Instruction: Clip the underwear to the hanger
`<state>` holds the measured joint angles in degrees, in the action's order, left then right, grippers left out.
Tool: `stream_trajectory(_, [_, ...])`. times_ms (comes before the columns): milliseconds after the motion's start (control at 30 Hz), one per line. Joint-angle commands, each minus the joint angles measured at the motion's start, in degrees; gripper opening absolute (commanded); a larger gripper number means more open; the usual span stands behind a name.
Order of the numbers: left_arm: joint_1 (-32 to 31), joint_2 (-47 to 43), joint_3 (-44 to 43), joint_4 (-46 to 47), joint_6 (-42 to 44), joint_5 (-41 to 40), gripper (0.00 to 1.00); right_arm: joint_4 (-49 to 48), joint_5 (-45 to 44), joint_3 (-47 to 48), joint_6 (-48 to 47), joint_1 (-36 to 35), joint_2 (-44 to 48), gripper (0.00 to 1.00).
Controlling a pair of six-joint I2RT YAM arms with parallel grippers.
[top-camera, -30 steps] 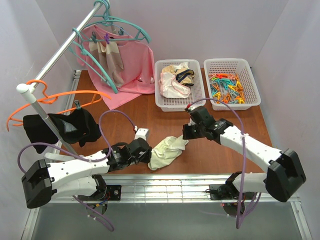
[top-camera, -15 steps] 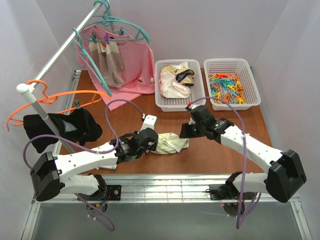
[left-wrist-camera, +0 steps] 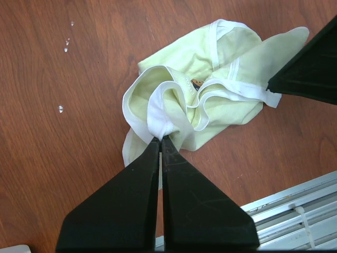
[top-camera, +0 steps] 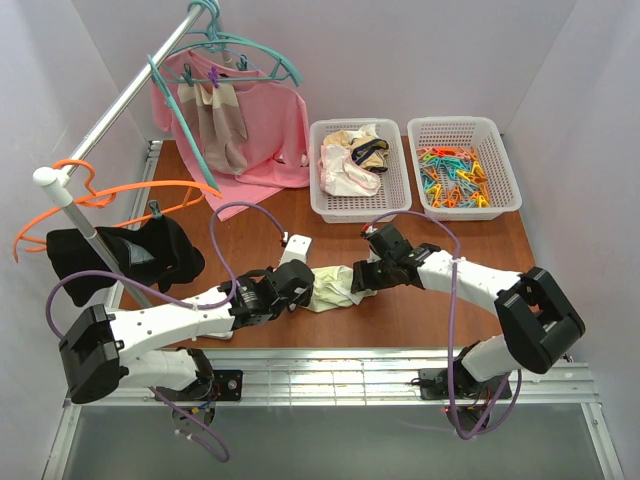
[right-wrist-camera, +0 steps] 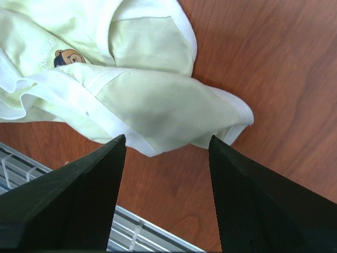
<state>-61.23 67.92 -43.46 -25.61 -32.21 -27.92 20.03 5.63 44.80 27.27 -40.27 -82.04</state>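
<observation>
While the left gripper (left-wrist-camera: pixel 160 138) pinches the white hem of the underwear (left-wrist-camera: pixel 231 50), crumpled near the front edge's middle, the right gripper (right-wrist-camera: pixel 167 140) hovers spread over its opposite corner. Step: gathering. Next: right pinch, then lift toward the hanger (top-camera: pixel 250 43), far-left corner.

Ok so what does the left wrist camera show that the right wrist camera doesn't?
Left wrist only: the left gripper, shut on a white-edged fold of the underwear. Right wrist only: the right gripper, open at the garment's edge. Both: the crumpled underwear on the brown table, beside a metal rail.
</observation>
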Motion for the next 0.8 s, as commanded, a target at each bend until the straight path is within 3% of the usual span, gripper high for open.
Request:
stream_trajectory(0, [0.24, -2.09, 0.57, -1.29, -1.01, -0.64, 0.00, -4.30, 0.96, -0.14, 1.29, -0.42, -1.45, 0.56])
stream_trajectory(100, [0.15, -2.62, 0.92, -1.73, -1.80, -0.47, 0.00, -5.97, 1.05, -0.85, 1.91, -0.51, -2.25, 0.51])
stream_trajectory(200, [0.24, -3.32, 1.45, -2.08, -2.16, -0.38, 0.00, -7.02, 1.66, -0.68, 2.35, -0.42, -2.86, 0.39])
stream_trajectory(300, [0.24, -3.76, 2.24, -2.17, -2.60, -0.47, 0.00, -7.90, 2.54, -0.94, 3.05, -0.51, -3.21, 0.26])
stream_trajectory(333, [0.24, -3.85, 2.42, -2.26, -2.95, -0.55, 0.00, -8.08, 2.81, -1.20, 3.23, -0.51, -3.30, 0.16])
stream_trajectory(433, [0.24, -4.29, 3.64, -1.99, -3.39, -0.99, 0.00, -8.26, 2.90, -1.82, 3.49, -0.42, -2.78, 0.01])
stream_trajectory(633, [0.32, -2.97, 5.49, 0.55, -1.20, -4.24, 0.00, -1.68, -2.80, 0.99, 3.41, -0.42, 5.65, 0.01])
stream_trajectory(767, [1.11, 2.55, 2.44, 6.61, 4.24, -6.44, 0.00, 2.63, -8.52, 4.15, 3.41, -0.07, 14.25, 0.01])
